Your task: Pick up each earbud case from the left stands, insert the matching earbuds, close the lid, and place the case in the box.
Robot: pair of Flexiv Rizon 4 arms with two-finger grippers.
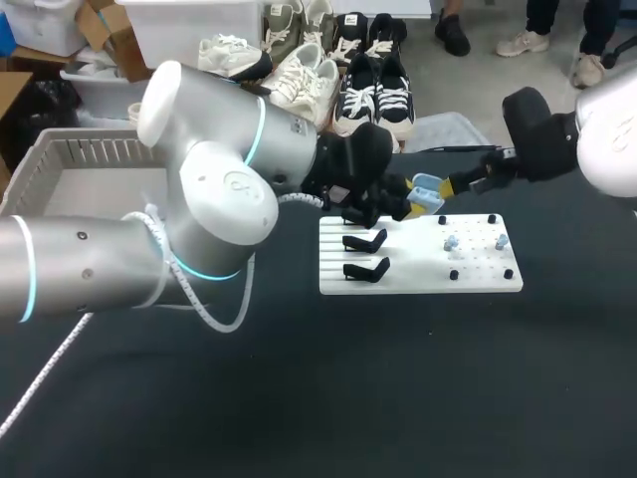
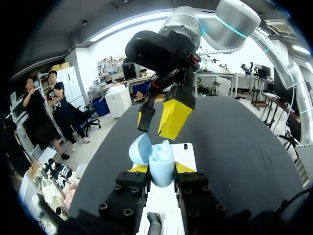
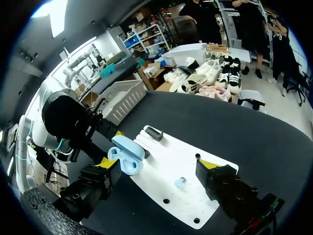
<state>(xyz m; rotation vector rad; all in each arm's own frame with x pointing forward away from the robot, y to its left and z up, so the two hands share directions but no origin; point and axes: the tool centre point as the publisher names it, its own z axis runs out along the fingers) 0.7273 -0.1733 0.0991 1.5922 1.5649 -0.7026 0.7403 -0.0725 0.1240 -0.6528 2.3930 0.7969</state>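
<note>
My left gripper (image 1: pixel 403 197) (image 2: pixel 161 169) is shut on a pale blue earbud case (image 1: pixel 426 191) (image 2: pixel 160 166) (image 3: pixel 126 155), held above the white board (image 1: pixel 418 271) with its lid (image 2: pixel 141 148) open. My right gripper (image 1: pixel 453 185) (image 3: pixel 156 164) hangs wide open just beyond the case, with nothing between its fingers (image 2: pixel 172 117). Two pale blue earbuds (image 1: pixel 451 242) (image 1: pixel 501 241) rest on the board's right half; one earbud (image 3: pixel 180 183) shows under the right gripper. Black stands (image 1: pixel 365 242) (image 3: pixel 154 133) on the board's left half are bare.
A grey slatted box (image 1: pixel 90 159) (image 3: pixel 122 98) stands at the table's back left, behind my left arm. Small black pegs (image 1: pixel 454 274) dot the board's right half. A white cable (image 1: pixel 214 319) loops from the left arm onto the dark tabletop.
</note>
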